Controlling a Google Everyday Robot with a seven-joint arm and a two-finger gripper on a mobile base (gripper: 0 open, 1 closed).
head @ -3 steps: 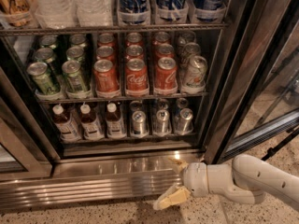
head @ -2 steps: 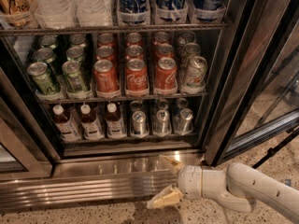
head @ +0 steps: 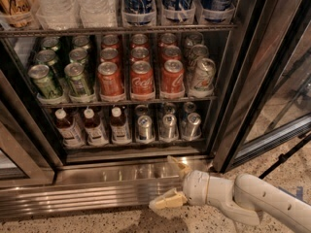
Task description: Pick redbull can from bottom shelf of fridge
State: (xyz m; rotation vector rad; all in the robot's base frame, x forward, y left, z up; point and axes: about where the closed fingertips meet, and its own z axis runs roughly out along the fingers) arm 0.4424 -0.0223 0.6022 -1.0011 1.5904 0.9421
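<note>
The fridge (head: 241,86) stands open in front of me, with its glass door swung to the right. On its bottom shelf, three slim silver redbull cans (head: 168,125) stand side by side at the front right, with more behind them. Brown bottles with white caps (head: 92,127) stand to their left. My gripper (head: 163,182) is open and empty, low in front of the ribbed steel base grille (head: 73,196). It is below the bottom shelf, slightly right of the cans, with its fingers pointing left.
The middle shelf holds green cans (head: 77,78), red cola cans (head: 141,79) and a silver can (head: 202,75). The top shelf holds water bottles and blue cans (head: 138,3). The open glass door (head: 284,96) stands to the right. Speckled floor (head: 97,223) lies below.
My arm has moved a little to the left along the base grille. The gripper stays open and the cans have not moved.
</note>
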